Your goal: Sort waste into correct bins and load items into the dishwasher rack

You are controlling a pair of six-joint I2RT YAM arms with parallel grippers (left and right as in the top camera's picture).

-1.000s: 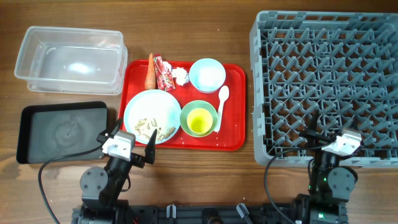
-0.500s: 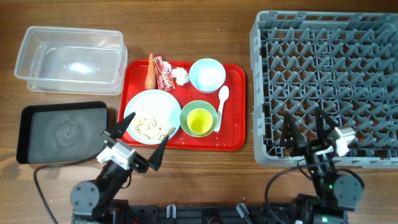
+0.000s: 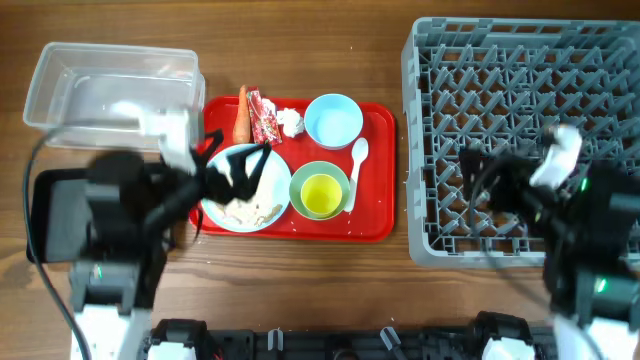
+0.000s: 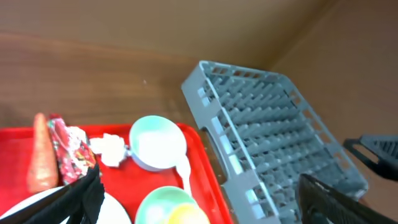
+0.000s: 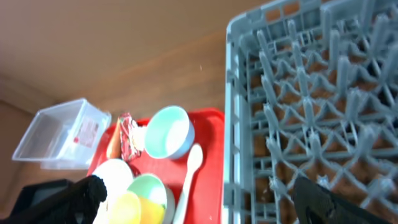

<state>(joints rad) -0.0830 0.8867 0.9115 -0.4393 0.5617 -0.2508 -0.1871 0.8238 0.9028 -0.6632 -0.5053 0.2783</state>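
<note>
the task is judged to be at its very start, with no step completed. no waste is seen in the clear tub (image 3: 110,95), none in the part of the black tray (image 3: 55,195) not hidden by the left arm, and no item is seen among the pegs of the dishwasher rack (image 3: 520,80). everything is gathered on the red tray (image 3: 375,228) on the desk (image 3: 300,40). the carrot (image 3: 240,115), the wrapper (image 3: 264,117) and the tissue (image 3: 290,122) are laid along its far edge beside the blue bowl (image 3: 333,119). the food scraps (image 3: 250,210) are spread on the white plate (image 3: 240,190), the yellow cup (image 3: 320,194) is nested in the green bowl (image 3: 303,178), and the spoon (image 3: 357,165) is laid just beside that bowl. the left gripper (image 4: 199,180) is held above the plate with its fingers spread wide and nothing between them. the right gripper (image 5: 198,185) is likewise spread wide and unloaded, over the near part of the rack. all four pieces of waste are left to be binned and all five items to be racked.
</note>
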